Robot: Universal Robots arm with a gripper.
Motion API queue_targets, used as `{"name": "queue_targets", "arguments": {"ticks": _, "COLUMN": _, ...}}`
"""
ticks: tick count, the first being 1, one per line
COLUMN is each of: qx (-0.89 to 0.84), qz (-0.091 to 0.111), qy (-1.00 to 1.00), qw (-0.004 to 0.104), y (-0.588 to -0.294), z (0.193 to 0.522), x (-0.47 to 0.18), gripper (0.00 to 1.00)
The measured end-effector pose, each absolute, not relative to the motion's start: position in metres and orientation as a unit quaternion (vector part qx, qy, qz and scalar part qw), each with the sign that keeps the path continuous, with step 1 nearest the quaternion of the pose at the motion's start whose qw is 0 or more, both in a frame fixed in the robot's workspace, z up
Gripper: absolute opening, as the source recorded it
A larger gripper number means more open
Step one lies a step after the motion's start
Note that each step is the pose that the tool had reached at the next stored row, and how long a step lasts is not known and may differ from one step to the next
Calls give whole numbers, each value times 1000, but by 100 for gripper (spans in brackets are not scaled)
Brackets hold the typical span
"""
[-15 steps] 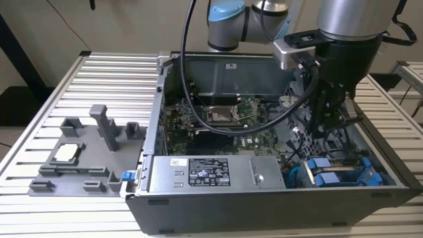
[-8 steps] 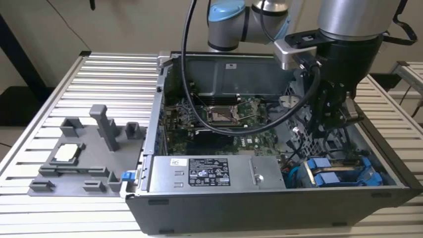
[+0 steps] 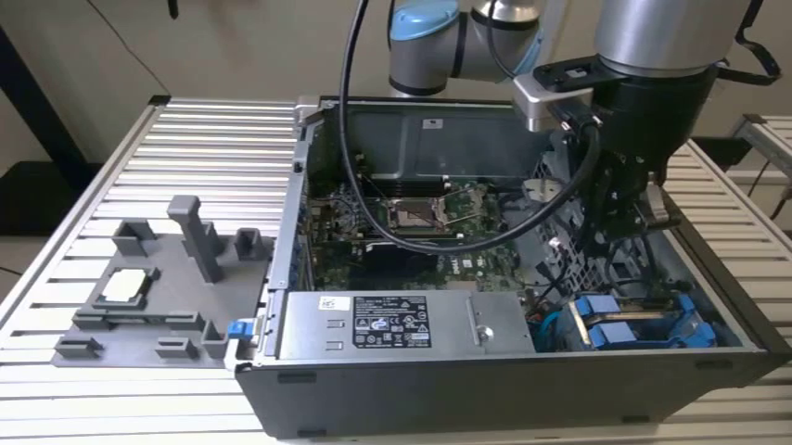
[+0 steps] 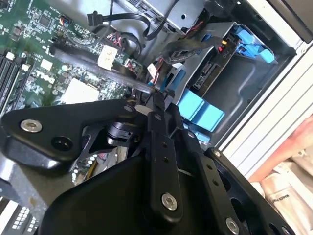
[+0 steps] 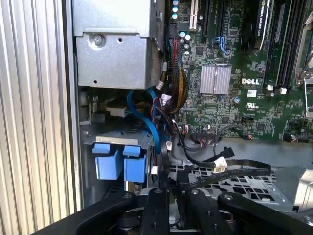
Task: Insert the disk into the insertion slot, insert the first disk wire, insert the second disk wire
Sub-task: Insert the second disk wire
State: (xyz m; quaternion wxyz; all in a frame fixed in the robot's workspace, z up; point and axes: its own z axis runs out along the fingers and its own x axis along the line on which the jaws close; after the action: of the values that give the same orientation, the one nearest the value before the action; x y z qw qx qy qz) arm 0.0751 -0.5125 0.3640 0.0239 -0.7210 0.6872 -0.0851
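Ribbed metal table (image 3: 148, 167) holds an open computer case (image 3: 495, 389). At about four o'clock inside it, the disk (image 3: 625, 326) with its blue frame sits in the insertion slot (image 3: 693, 306). Just above hangs the gripper (image 5: 168, 188), pinched narrow on a thin black wire (image 5: 164, 161).

You see an open computer case (image 3: 520, 278) lying on a ribbed metal bench (image 3: 185, 167). The arm (image 3: 650, 56) reaches down into the case on the exterior view's right, and its hand (image 3: 625, 218) sits low above the perforated cage. A blue-framed disk (image 3: 619, 329) sits in the front corner bay, beside the grey power supply (image 3: 396, 324). A grey fixture tray (image 3: 161, 297) rests on the bench at the exterior view's left, holding a small chip (image 3: 128, 286).
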Motion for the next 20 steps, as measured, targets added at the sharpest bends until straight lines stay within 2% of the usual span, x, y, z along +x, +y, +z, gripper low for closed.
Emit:
{"name": "queue_targets", "arguments": {"ticks": 1, "qx": -721, "qz": -85, "qy": 687, "qw": 24, "y": -513, "z": 364, "x": 75, "gripper": 21}}
{"name": "queue_targets", "arguments": {"ticks": 2, "qx": -721, "qz": -85, "qy": 687, "qw": 24, "y": -513, "z": 364, "x": 75, "gripper": 16}}
{"name": "queue_targets", "arguments": {"ticks": 9, "qx": -721, "qz": -84, "qy": 687, "qw": 23, "y": -519, "z": 364, "x": 80, "gripper": 16}}
{"name": "queue_targets", "arguments": {"ticks": 20, "qx": -721, "qz": -81, "qy": 687, "qw": 20, "y": -547, "z": 364, "x": 93, "gripper": 16}}
